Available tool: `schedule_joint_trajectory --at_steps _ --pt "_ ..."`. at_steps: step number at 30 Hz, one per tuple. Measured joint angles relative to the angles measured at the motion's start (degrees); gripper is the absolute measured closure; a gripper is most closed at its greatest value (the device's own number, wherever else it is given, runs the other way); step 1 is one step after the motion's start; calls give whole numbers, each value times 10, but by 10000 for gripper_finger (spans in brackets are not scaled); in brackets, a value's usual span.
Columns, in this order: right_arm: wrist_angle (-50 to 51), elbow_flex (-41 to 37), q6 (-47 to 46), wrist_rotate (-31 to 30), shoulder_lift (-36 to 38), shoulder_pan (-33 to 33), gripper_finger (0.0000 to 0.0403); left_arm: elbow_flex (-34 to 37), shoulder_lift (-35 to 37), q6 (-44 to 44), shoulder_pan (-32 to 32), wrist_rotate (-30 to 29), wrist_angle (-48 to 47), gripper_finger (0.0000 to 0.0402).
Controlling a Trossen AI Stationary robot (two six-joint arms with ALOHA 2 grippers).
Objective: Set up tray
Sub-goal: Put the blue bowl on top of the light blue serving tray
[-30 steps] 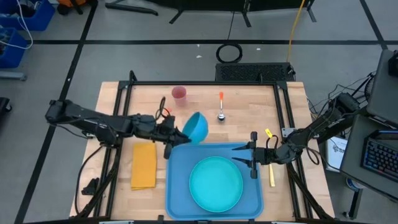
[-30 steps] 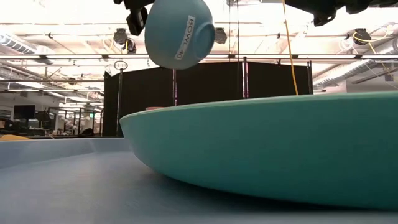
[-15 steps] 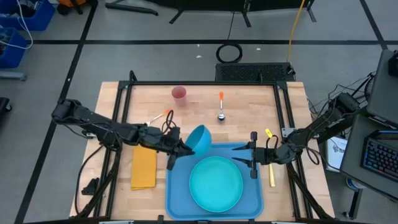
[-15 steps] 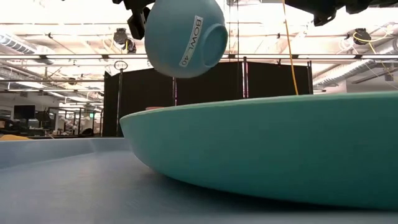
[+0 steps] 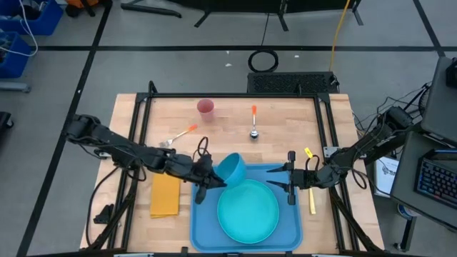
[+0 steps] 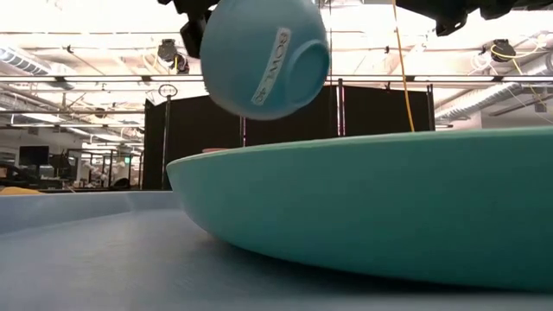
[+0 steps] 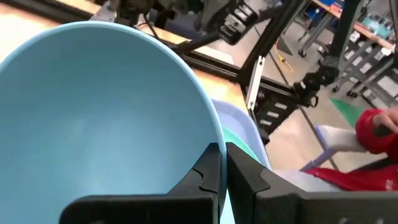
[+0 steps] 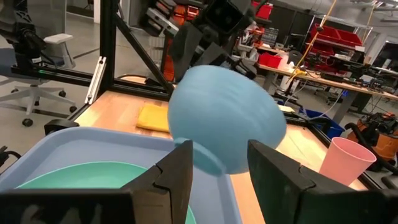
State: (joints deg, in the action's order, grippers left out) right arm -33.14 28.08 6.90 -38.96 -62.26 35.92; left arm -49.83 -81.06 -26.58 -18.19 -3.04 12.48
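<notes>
Blue tray [image 5: 207, 218] flat on the table's [image 5: 228, 121] near edge, a round teal plate [image 5: 248, 210] lying in it. Left gripper [image 5: 208, 178] clamped on the rim of a blue bowl [image 5: 230, 167], held tilted in the air above the tray's far left corner, just beside the plate. Right gripper [image 5: 290, 177] at the tray's right rim, fingers partly open, empty. Yellow napkin [image 5: 165, 194] left of the tray. Farther back a pink cup [image 5: 206, 107] and what look like two orange-handled utensils, too small to identify.
</notes>
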Motion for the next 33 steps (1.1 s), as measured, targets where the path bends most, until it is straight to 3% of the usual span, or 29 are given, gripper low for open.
schedule_joint_trajectory --at_steps 17,33 --pt "5 0 2 0 0 0 261 -227 -149 86 -31 6 -244 394" --pt "26 0 -2 -1 0 -15 261 -364 -243 243 -69 46 -403 394"
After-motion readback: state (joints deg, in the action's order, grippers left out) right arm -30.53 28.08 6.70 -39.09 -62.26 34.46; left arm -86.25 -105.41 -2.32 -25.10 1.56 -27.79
